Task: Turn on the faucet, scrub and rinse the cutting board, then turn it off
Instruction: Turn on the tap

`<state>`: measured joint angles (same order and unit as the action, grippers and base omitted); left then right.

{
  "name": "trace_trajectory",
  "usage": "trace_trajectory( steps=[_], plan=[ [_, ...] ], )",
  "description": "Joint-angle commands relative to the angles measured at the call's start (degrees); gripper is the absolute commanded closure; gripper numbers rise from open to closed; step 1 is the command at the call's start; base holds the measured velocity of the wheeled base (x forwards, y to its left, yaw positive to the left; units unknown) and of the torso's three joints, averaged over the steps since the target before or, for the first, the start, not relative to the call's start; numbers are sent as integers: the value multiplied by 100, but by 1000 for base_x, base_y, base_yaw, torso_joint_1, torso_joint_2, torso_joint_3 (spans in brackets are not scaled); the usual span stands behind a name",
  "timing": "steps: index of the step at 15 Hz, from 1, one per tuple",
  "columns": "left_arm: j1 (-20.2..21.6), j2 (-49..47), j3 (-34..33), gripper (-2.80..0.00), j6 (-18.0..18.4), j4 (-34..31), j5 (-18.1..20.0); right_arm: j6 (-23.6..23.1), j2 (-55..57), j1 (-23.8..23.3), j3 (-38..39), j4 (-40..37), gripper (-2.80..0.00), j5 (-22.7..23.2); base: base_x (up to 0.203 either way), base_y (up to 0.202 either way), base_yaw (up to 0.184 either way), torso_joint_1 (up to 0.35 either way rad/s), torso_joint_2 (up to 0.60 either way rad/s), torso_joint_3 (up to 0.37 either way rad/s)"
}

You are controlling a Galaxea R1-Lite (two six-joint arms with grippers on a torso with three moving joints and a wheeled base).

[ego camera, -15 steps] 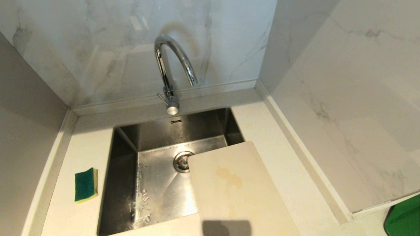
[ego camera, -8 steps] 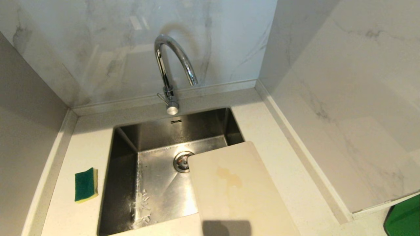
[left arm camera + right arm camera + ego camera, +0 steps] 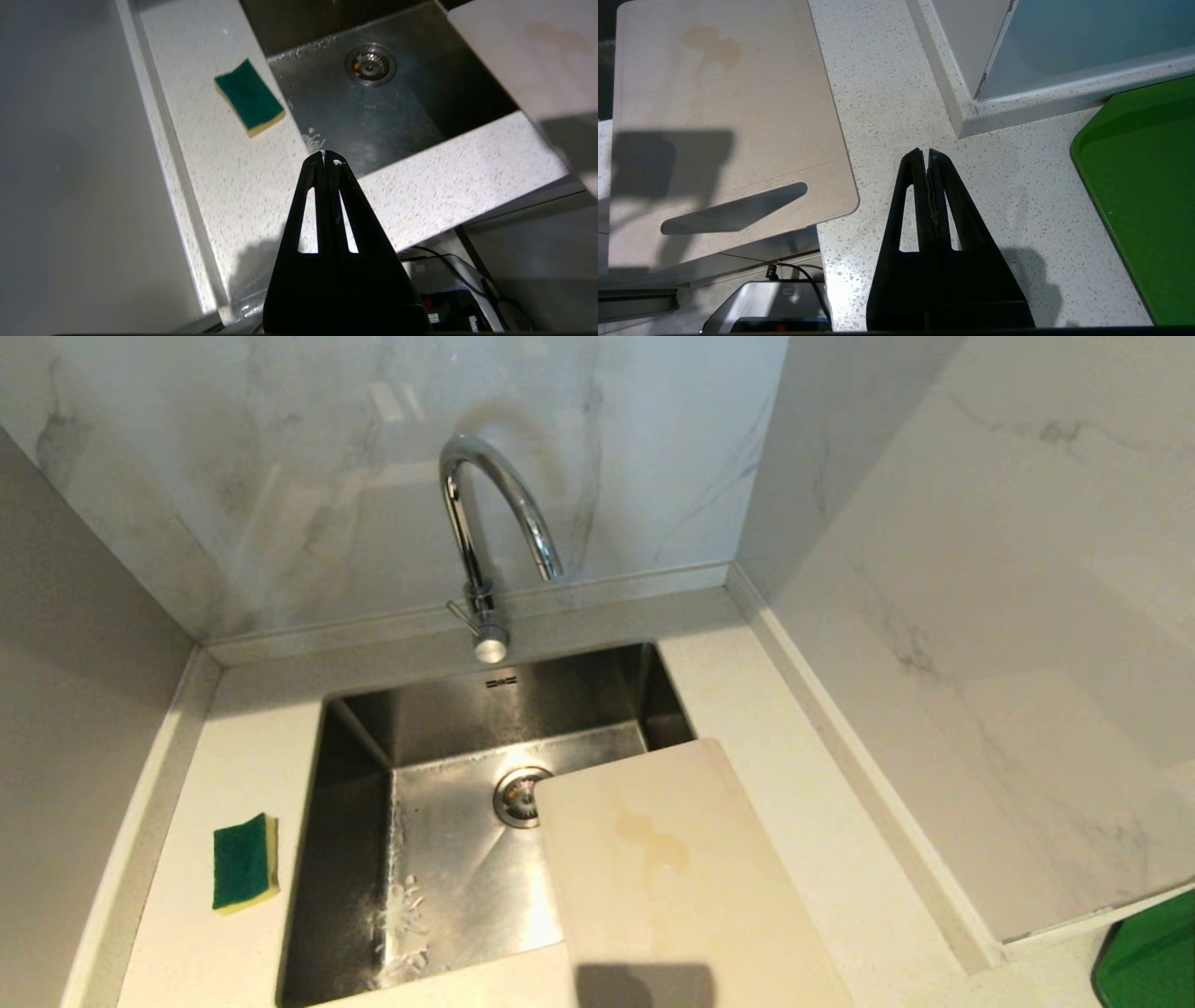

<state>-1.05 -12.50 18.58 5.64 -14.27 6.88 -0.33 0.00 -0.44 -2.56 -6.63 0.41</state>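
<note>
The chrome gooseneck faucet [image 3: 485,523] stands behind the steel sink [image 3: 364,859], its small side lever [image 3: 457,609] at the base; no water runs. The cream cutting board [image 3: 672,887] lies over the sink's right part and the counter, with a yellowish stain. Its handle slot [image 3: 733,214] overhangs the counter's front edge. My left gripper [image 3: 325,158] is shut and empty, above the counter's front edge near the sink's left corner. My right gripper [image 3: 924,154] is shut and empty, over the counter to the right of the cutting board [image 3: 724,116]. Neither arm shows in the head view.
A green-and-yellow sponge [image 3: 245,861] lies on the counter left of the sink, the same sponge [image 3: 250,99] lying ahead of my left gripper. A green tray [image 3: 1143,196] sits at the right. Marble walls close in the back and right; a grey wall stands on the left.
Nothing has moved in the head view; faucet, cutting board and sponge stay where they were.
</note>
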Motion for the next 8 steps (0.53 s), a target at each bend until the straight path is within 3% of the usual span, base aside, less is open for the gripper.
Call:
trace_trajectory(
  steps=[1,8],
  plan=[
    [-3,-1200,450,0,14,392,116,-2,9,0,1,-5,0,3,0,0,0,0,0,0],
    [-48,-4111,1742,0,-31,2284,602,-2,9,0,1,-5,0,3,0,0,0,0,0,0]
  ],
)
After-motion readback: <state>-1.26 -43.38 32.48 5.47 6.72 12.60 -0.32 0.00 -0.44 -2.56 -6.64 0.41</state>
